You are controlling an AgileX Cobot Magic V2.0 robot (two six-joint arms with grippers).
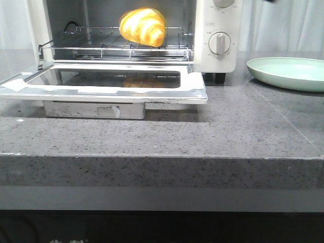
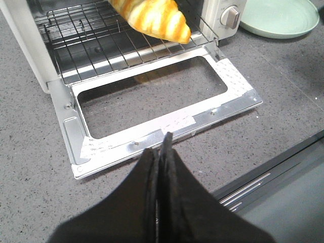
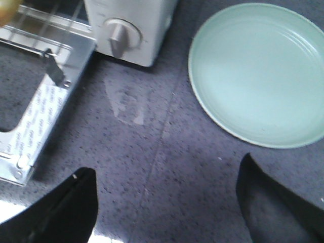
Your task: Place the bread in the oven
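The bread (image 1: 144, 26), glossy yellow with orange-brown stripes, lies on the wire rack (image 1: 96, 49) inside the white oven (image 1: 218, 20). The oven's glass door (image 1: 195, 87) hangs open, flat over the counter. In the left wrist view the bread (image 2: 154, 17) sits at the rack's front edge, above the open door (image 2: 230, 86). My left gripper (image 2: 164, 139) is shut and empty, over the counter just before the door's front edge. My right gripper (image 3: 167, 167) is open and empty above the counter, between the oven (image 3: 131, 30) and the plate. Neither gripper shows in the front view.
A pale green plate (image 1: 288, 73) stands empty on the grey stone counter, right of the oven; it also shows in the right wrist view (image 3: 258, 71) and the left wrist view (image 2: 278, 17). The counter's front edge (image 1: 162, 158) runs close below the open door.
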